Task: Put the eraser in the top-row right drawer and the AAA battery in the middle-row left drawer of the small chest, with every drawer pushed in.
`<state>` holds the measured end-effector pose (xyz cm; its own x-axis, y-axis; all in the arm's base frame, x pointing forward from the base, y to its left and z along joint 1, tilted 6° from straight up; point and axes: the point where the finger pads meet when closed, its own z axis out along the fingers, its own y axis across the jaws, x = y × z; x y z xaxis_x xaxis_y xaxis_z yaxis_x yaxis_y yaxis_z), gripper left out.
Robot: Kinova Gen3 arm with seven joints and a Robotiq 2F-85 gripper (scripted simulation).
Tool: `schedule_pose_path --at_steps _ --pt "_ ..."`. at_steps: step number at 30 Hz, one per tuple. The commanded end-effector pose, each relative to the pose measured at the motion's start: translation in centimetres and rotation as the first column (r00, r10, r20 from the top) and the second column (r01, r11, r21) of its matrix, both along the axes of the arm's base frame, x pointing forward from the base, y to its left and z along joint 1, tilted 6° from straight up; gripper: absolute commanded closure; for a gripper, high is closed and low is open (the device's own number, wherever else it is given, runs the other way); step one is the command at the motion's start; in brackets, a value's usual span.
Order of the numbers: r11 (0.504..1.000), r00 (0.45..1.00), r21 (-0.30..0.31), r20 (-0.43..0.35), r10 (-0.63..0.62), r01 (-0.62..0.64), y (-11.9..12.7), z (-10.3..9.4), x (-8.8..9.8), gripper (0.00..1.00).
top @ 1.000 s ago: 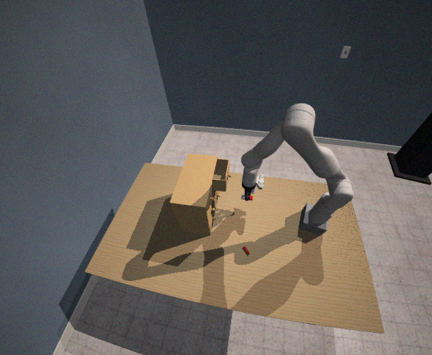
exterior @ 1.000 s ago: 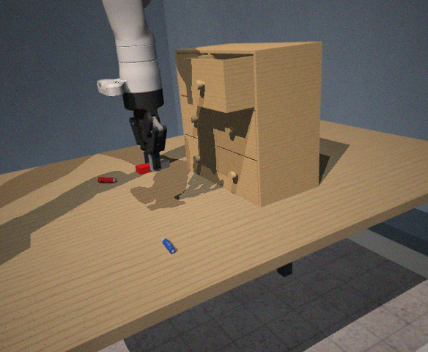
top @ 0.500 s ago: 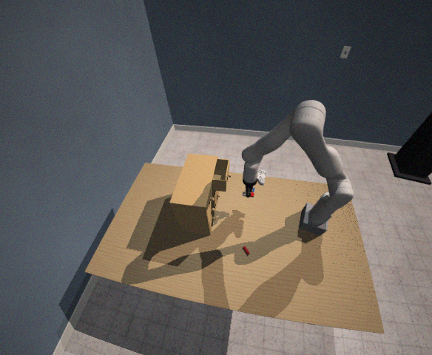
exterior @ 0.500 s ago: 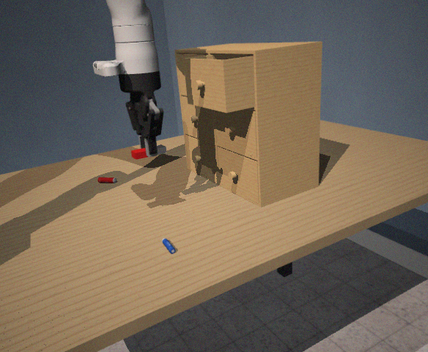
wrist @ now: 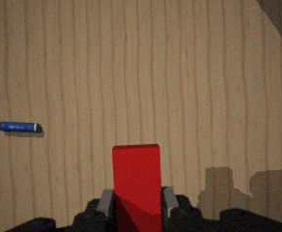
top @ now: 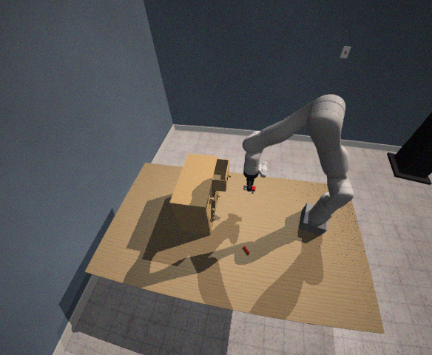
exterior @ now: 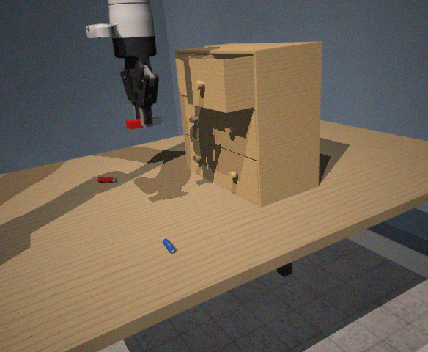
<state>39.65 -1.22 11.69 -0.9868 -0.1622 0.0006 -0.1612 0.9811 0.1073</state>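
On the wooden desk (exterior: 320, 196), biggest thing going is the small chest (exterior: 288, 121), sitting toward 12 o'clock in the exterior view, fronts facing left-ish. Its top-row right drawer (exterior: 221, 81) is pulled out a fair way, and from the top view you can look straight down into the open tray (top: 220, 174). The other drawers look pushed in, though shadow covers part of them.

Next down in size, the arm (top: 325, 152) reaches from its base (top: 304, 225) over toward the chest. Its gripper (exterior: 144, 121) hangs well above the desk at about 9 o'clock from the open drawer, roughly at the height of the middle row, jaws clamped narrow on the red eraser (exterior: 133, 123). In the wrist view the eraser (wrist: 136, 179) sticks out flat between the two grey pads (wrist: 105, 201).

Small stuff: a red battery (exterior: 106, 180) lies on the desk below and left of the gripper, in shadow. A blue battery (exterior: 168, 246) lies at 6 o'clock from the chest, well apart from everything. Can't tell which is the AAA.
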Motion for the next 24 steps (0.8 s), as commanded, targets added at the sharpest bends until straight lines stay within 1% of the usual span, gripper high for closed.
schedule_pose_path --at_steps 1,7,9,17,24 --pt "1.000 1.000 0.004 0.027 0.006 -0.006 0.2 2.1 0.7 0.81" --pt "1.000 1.000 0.004 0.027 0.006 -0.006 -0.2 5.2 0.7 0.81" --pt "1.000 1.000 0.004 0.027 0.006 -0.006 -0.2 5.2 0.7 0.81" --pt "1.000 1.000 0.004 0.027 0.006 -0.006 -0.6 8.9 0.6 0.81" --pt "1.000 1.000 0.004 0.027 0.006 -0.006 -0.9 11.5 0.6 0.81"
